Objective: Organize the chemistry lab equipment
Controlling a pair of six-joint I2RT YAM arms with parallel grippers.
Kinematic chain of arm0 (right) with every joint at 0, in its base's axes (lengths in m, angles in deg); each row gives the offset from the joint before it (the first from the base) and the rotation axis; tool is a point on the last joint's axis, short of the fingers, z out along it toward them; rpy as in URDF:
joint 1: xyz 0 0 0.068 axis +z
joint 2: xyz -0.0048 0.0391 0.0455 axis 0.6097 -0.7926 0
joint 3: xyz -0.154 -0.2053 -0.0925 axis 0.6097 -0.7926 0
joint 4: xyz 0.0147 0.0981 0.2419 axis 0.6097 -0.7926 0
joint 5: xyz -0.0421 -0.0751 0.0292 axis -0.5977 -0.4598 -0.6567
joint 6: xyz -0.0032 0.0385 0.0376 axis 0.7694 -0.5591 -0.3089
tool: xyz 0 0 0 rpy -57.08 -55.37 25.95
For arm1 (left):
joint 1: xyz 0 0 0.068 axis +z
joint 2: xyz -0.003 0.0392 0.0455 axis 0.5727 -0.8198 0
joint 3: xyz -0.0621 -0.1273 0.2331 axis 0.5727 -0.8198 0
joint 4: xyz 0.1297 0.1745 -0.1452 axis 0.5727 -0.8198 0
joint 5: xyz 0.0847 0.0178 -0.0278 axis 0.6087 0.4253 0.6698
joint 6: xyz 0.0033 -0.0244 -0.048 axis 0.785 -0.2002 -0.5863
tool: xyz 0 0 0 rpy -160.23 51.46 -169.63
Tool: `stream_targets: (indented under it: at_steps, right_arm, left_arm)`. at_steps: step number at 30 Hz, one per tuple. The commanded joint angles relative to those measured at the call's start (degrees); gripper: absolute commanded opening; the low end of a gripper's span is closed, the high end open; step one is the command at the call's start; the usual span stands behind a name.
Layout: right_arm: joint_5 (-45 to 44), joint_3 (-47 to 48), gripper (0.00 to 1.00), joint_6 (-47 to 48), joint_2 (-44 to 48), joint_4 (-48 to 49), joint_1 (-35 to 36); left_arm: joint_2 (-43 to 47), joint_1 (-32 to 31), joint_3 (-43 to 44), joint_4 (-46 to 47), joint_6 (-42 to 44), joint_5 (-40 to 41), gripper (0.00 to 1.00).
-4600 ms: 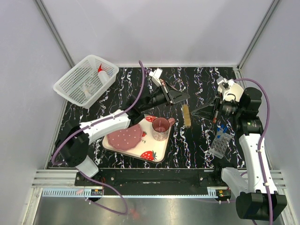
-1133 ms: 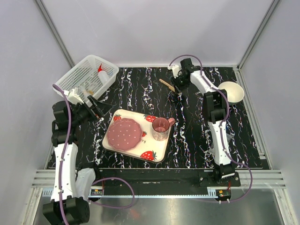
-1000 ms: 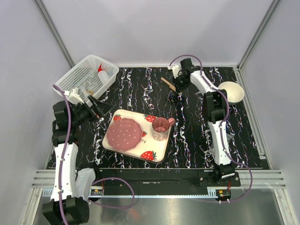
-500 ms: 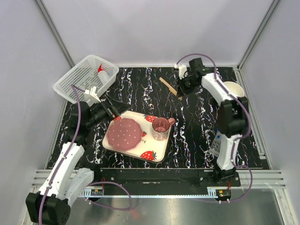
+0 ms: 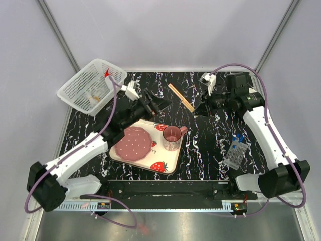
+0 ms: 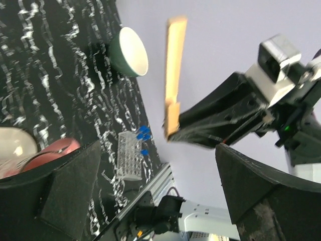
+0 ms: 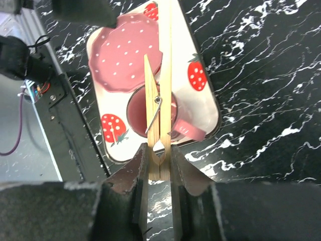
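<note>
wooden clamp [image 7: 159, 95]: light, stiff, thin; likely twisting if pinched loosely.
right tool [image 7: 159, 168]: is clamping its 4 o'clock end.
left tool [image 5: 159, 104]: jaws are standing apart, empty, at clamp's 8 o'clock.
hold: free mid-shaft.

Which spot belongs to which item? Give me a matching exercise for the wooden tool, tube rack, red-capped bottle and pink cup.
Items:
1. wooden tool
2. tube rack
3. red-capped bottle
4. pink cup

Places:
A. inside the white basket
B. on the strawberry tray
C. clamped in the right hand
D. lying on the table, right side

Pairs: 1-C, 2-D, 3-A, 4-B
</note>
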Motion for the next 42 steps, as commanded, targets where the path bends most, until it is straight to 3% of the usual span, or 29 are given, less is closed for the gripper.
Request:
stream_targets:
  at_steps: [1, 6, 16, 22, 29, 30, 32, 34, 35, 37, 38, 39, 42]
  right_arm:
    - [4.4, -3.7, 0.13, 0.2, 5.2, -0.6, -0.4]
    - [5.9, -5.6, 0.13, -0.1, 8.8, 0.1, -1.3]
    - [5.4, -9.5, 0.13, -0.9, 12.1, 2.9, -2.5]
    - [4.3, -11.1, 0.13, -1.2, 12.9, 4.4, -2.7]
    - [4.4, -11.4, 0.14, -1.3, 12.8, 5.1, -2.7]
    - [4.4, -11.5, 0.14, -1.4, 12.7, 5.1, -2.7]
    - [4.6, -11.7, 0.16, -1.0, 13.1, 5.2, -2.8]
    - [4.5, -12.1, 0.29, -0.3, 13.9, 5.1, -2.8]
    - [4.3, -12.2, 0.50, 0.0, 14.8, 5.0, -3.1]
    - [4.6, -11.9, 0.72, 1.4, 16.2, 3.9, -4.3]
    - [4.9, -11.8, 0.95, 1.8, 17.6, 3.6, -5.0]
    - [6.0, -12.0, 1.00, 2.0, 18.5, 3.5, -6.9]
    - [8.6, -13.3, 1.00, 2.3, 21.7, 3.5, -11.3]
  left_arm:
    - [-5.3, -5.8, 7.1, 5.8, -0.1, 9.3, 0.99]
    - [-11.3, -10.3, 12.2, 3.8, 0.3, 15.0, 0.98]
    - [-17.2, -15.0, 19.3, -1.9, 2.4, 20.9, 0.68]
    - [-18.8, -15.9, 20.1, -3.0, 1.8, 19.6, 0.58]
    - [-20.3, -16.0, 20.5, -3.2, 1.5, 16.6, 0.35]
    - [-20.4, -16.0, 20.4, -2.9, 1.6, 16.2, 0.24]
    - [-20.5, -16.0, 20.3, -1.5, 2.2, 15.2, 0.15]
    - [-20.2, -15.6, 20.3, -1.3, 3.5, 14.2, 0.09]
    - [-19.9, -15.1, 20.4, -1.4, 4.1, 12.7, 0.07]
    - [-17.7, -13.3, 19.9, -2.9, 7.4, 12.0, 0.06]
    - [-16.6, -12.6, 19.8, -5.8, 9.1, 10.7, 0.06]
    - [-14.0, -10.9, 19.8, -7.4, 11.2, 10.7, 0.06]
    - [-8.7, -5.2, 20.5, -18.8, 20.5, 10.6, 0.06]
